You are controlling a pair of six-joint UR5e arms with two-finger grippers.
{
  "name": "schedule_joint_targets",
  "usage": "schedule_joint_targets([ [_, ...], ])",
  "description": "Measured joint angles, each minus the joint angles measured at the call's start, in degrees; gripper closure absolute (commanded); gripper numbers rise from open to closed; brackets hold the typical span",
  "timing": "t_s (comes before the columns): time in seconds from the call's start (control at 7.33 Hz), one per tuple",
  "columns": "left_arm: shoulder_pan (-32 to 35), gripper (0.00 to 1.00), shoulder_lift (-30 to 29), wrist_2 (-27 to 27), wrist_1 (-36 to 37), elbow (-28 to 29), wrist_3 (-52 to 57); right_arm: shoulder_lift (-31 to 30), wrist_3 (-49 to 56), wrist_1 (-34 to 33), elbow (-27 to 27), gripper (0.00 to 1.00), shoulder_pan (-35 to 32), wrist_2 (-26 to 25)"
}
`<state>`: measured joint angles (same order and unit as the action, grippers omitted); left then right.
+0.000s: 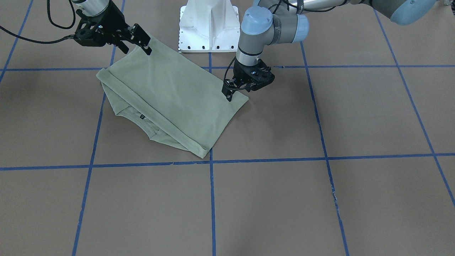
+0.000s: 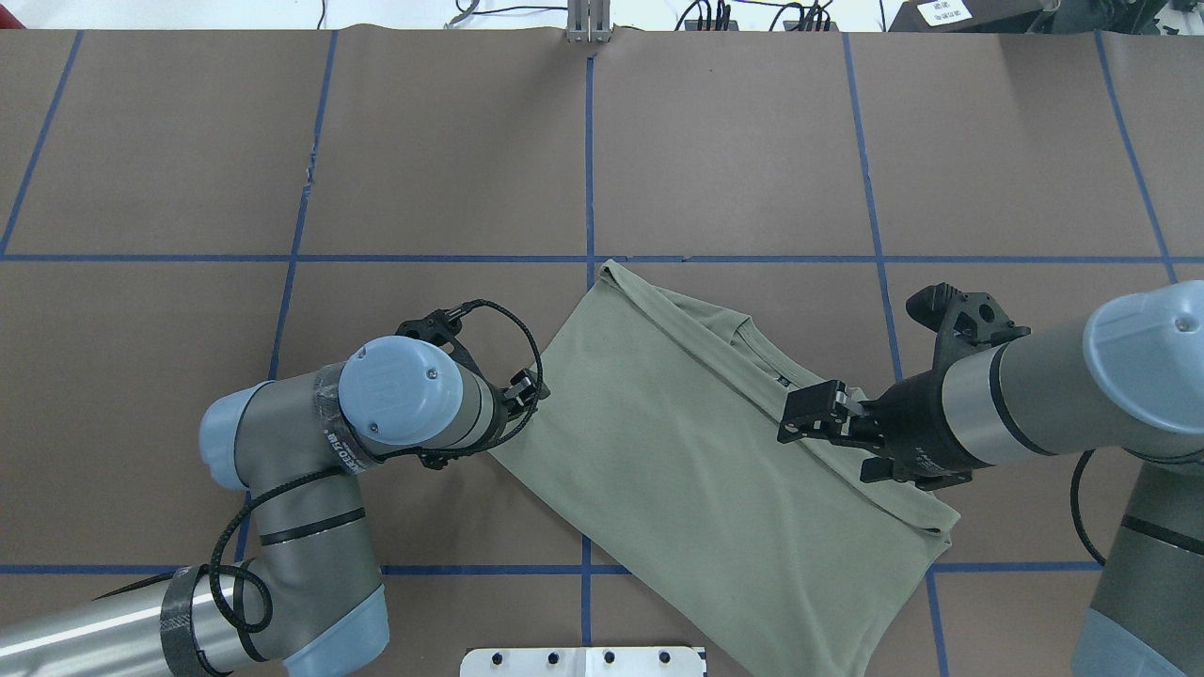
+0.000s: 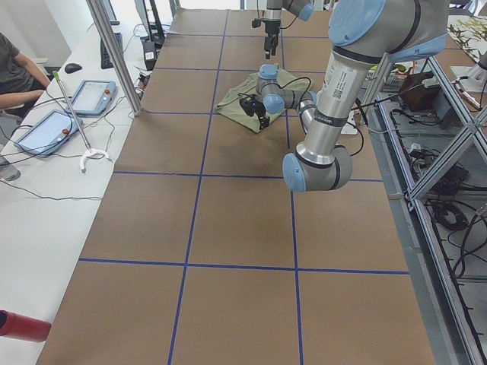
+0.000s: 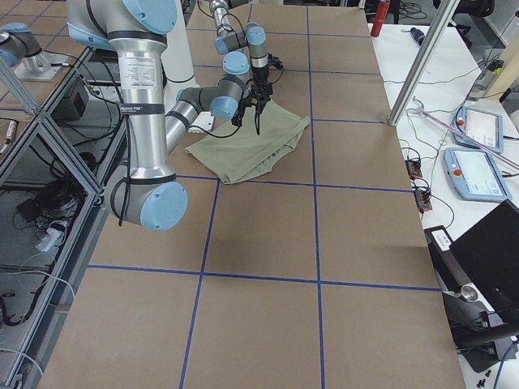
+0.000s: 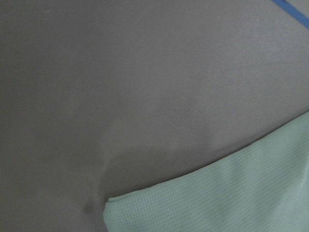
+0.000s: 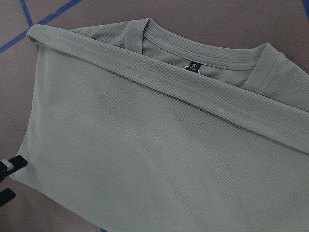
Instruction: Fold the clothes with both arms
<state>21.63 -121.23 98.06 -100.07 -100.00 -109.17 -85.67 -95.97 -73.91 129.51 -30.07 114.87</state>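
The pale sage-green shirt (image 1: 174, 96) lies folded on the brown table, set diagonally, with a folded band across it just below the round neck and black label (image 1: 142, 116). It also shows in the overhead view (image 2: 696, 451) and both wrist views (image 5: 231, 193) (image 6: 145, 159). My left gripper (image 1: 237, 93) is at the shirt's side edge (image 2: 527, 395). Its jaws look open, and its two black fingertips (image 6: 9, 164) show apart beside the cloth. My right gripper (image 1: 137, 48) hovers open over the opposite end of the shirt (image 2: 800, 423) and holds nothing.
The white pedestal base (image 1: 209, 28) stands just behind the shirt. Blue tape lines (image 1: 212, 199) grid the brown table. A side desk with tablets (image 3: 91, 95) and a seated person runs along the far side. A red cylinder (image 3: 19, 325) lies on that desk.
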Motion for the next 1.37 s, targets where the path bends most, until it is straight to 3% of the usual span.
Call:
schedule_joint_targets([
  [0.55,0.18,0.17,0.04,-1.56,0.40,0.80,0.00,0.77,0.00,0.15,-1.30,0.00,-0.38,-0.14],
  [0.96,0.18,0.38,0.04,-2.03,0.41,1.25,0.01,1.02,0.00,0.17,-1.36,0.00,-0.53,-0.09],
  [1.09,0.17,0.55,0.05,-2.11,0.40,1.37,0.01,1.03,0.00,0.15,-1.37,0.00,-0.62,-0.09],
  [1.37,0.12,1.00,-0.11,-2.11,0.40,1.31,0.11,1.03,0.05,0.14,-1.37,0.00,-1.04,0.01],
])
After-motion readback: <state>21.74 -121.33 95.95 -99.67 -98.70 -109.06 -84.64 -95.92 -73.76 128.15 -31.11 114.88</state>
